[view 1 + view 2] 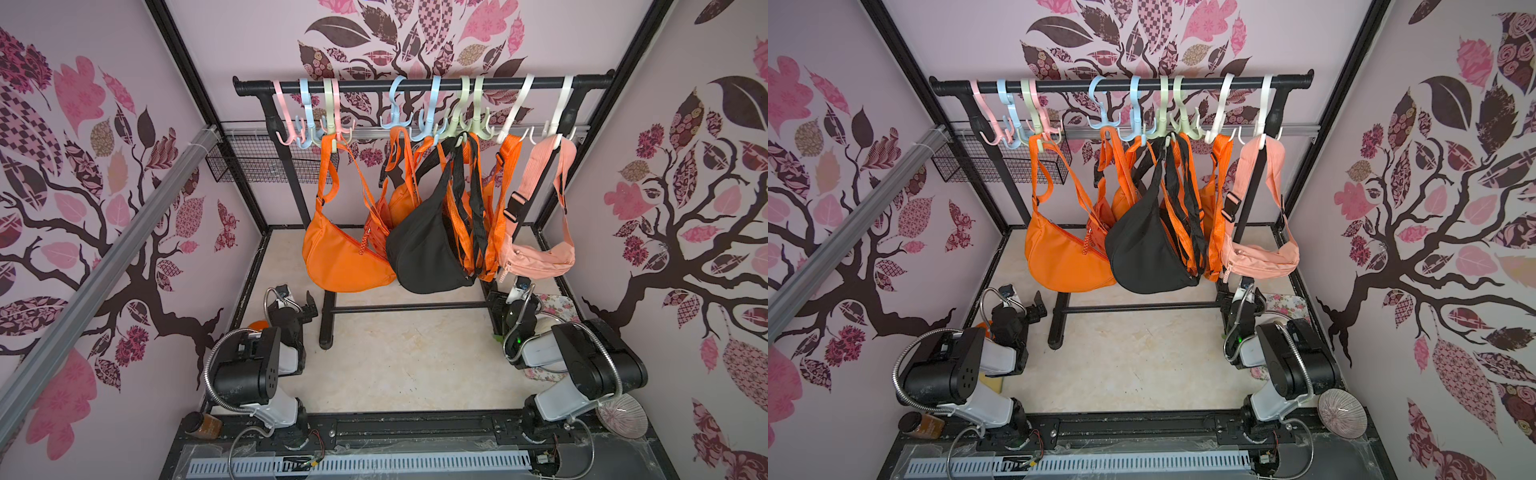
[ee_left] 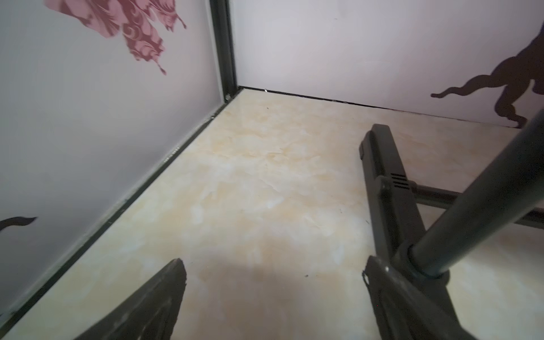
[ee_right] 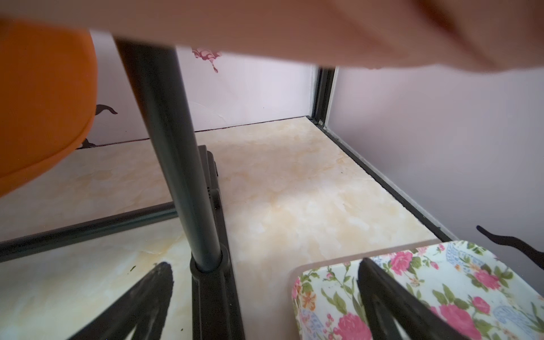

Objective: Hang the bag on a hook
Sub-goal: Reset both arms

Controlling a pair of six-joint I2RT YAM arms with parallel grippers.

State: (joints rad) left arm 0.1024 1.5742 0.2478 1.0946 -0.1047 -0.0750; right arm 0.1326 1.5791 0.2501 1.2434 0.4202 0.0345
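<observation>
Left claw (image 2: 272,265) sits low over the bench (image 2: 250,191), its fingers spread wide with nothing between them, and the rack foot (image 2: 388,191) lies just beside it. Right claw (image 3: 265,263) is spread and empty too, with one finger over the floral tray (image 3: 441,291) and the rack post (image 3: 176,147) rising close ahead of it. In both top views the pink bag (image 1: 540,262) (image 1: 1262,259) hangs by its strap from a white hook (image 1: 557,133) at the right end of the rail (image 1: 365,83), its body dangling just above the right claw (image 1: 521,286). In the right wrist view it shows only as a blurred pink band (image 3: 265,26). Further left along the rail hang a black bag (image 1: 424,253) among orange straps and an orange bag (image 1: 340,257), each on its own hook. Neither claw touches any bag.
</observation>
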